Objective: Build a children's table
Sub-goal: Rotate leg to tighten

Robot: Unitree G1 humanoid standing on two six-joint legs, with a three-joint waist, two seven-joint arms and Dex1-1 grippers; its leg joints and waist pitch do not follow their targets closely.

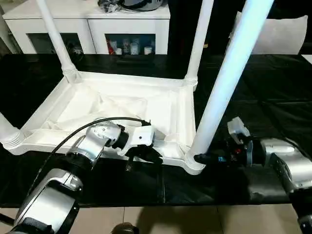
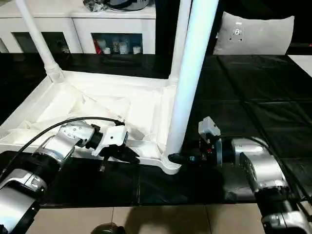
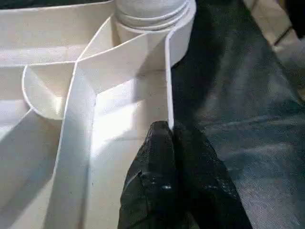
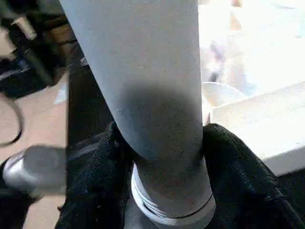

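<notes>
The children's table lies upside down on the black mat, its white square top (image 1: 48,109) showing the ribbed underside. Legs stand in the far left (image 1: 56,39), far right (image 1: 200,41) and near left (image 1: 7,131) sockets. A fourth leg (image 1: 224,83) rises from the near right socket (image 1: 195,163). My left gripper (image 1: 146,153) is at the top's near rim, its black fingers (image 3: 157,157) pinched together on the thin rim wall (image 3: 168,81). My right gripper (image 1: 202,158) reaches in from the right at the base of the near right leg (image 4: 152,95). Its fingers (image 4: 95,162) press against both sides of that leg.
A white cabinet (image 1: 87,24) with glass doors stands behind the mat. A white cushion (image 1: 282,34) leans at the back right. The black mat (image 1: 273,107) stretches to the right of the table. Tiled floor (image 1: 195,219) begins at the mat's near edge.
</notes>
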